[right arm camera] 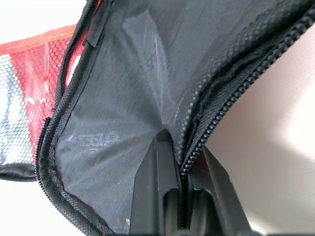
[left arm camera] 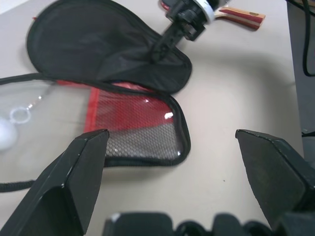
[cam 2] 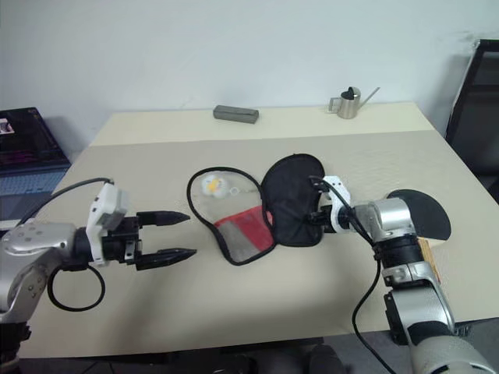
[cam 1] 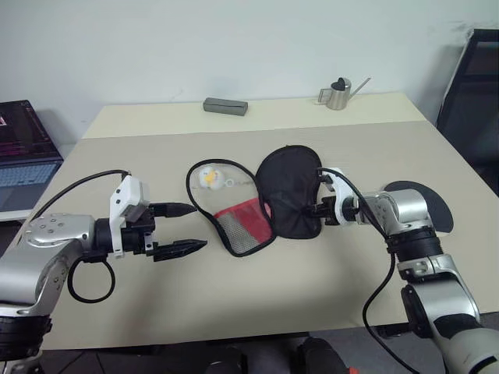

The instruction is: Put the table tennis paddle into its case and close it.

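- Two fingers of the right gripper (right arm camera: 179,196) are pinched on the zipper edge of the case (cam 1: 290,191), spread open mid-table, presumably for loading.
- Left gripper (cam 1: 181,228) is held spread, empty.
- Table tennis paddle (cam 2: 421,212) is left near the table's right edge.

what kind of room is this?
Likely an office or lab bench. A plain beige table stands against a bare white wall, an open laptop sits on a side desk, and a dark chair stands alongside.

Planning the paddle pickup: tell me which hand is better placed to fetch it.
Left, probably. The right hand is shut on the case flap's edge, though the paddle lies beside that arm. The left hand is open and free.
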You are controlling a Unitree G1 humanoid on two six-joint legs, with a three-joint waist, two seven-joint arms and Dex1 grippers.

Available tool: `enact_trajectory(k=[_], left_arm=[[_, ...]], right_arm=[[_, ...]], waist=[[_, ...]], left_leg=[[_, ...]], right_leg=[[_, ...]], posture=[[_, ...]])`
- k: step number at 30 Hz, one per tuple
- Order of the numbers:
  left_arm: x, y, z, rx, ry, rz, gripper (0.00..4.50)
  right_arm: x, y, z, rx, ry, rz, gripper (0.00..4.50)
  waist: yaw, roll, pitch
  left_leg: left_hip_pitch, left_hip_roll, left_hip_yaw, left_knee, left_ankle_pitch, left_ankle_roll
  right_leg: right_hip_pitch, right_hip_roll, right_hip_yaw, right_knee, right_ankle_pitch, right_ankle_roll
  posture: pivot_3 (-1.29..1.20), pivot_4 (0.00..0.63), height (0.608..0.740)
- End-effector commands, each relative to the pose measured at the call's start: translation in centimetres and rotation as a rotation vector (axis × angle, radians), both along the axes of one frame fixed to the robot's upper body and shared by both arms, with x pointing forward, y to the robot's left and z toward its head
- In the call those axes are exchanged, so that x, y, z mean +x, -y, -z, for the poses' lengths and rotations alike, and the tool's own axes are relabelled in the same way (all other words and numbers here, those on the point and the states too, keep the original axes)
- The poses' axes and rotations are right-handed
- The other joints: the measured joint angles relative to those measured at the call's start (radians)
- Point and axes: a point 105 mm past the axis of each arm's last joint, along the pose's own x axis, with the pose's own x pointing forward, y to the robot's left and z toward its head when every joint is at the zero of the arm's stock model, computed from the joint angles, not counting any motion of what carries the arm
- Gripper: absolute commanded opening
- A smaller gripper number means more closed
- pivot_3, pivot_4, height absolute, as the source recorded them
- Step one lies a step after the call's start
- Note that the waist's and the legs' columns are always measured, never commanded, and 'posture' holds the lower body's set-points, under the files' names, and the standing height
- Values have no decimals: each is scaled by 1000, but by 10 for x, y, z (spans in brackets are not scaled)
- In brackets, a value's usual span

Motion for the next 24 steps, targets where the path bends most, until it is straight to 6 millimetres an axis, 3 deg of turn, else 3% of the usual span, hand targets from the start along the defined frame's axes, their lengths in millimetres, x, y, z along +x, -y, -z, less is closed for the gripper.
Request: enact_trajectory(k=[1, 11, 14, 18, 24], left_arm=[[-1, 3, -9, 6, 48, 23, 4500], [0, 3, -8, 7, 49, 20, 4500], [0, 3, -8, 8, 49, 20, 4500], [0, 4, -8, 8, 51, 21, 4500], [0, 5, -8, 6, 51, 25, 4500]], right_arm=[[10, 0, -16, -27, 76, -27, 28], [28, 0, -23, -74, 138, -35, 28], [32, 2, -25, -76, 148, -30, 626], [35, 5, -28, -89, 166, -25, 1929], [42, 13, -39, -116, 242, -1, 1929]], waist=[[0, 0, 0], [0, 0, 0], [0, 0, 0], [-1, 0, 0], [-1, 0, 0]], left_leg=[[0, 0, 0, 0, 0, 0], [0, 0, 0, 0, 0, 0], [0, 0, 0, 0, 0, 0], [0, 0, 0, 0, 0, 0], [0, 0, 0, 0, 0, 0]], right_leg=[[0, 0, 0, 0, 0, 0], [0, 0, 0, 0, 0, 0], [0, 0, 0, 0, 0, 0], [0, 0, 0, 0, 0, 0], [0, 0, 0, 0, 0, 0]], posture=[[0, 150, 740], [0, 150, 740], [0, 150, 740], [0, 150, 740], [0, 150, 740]])
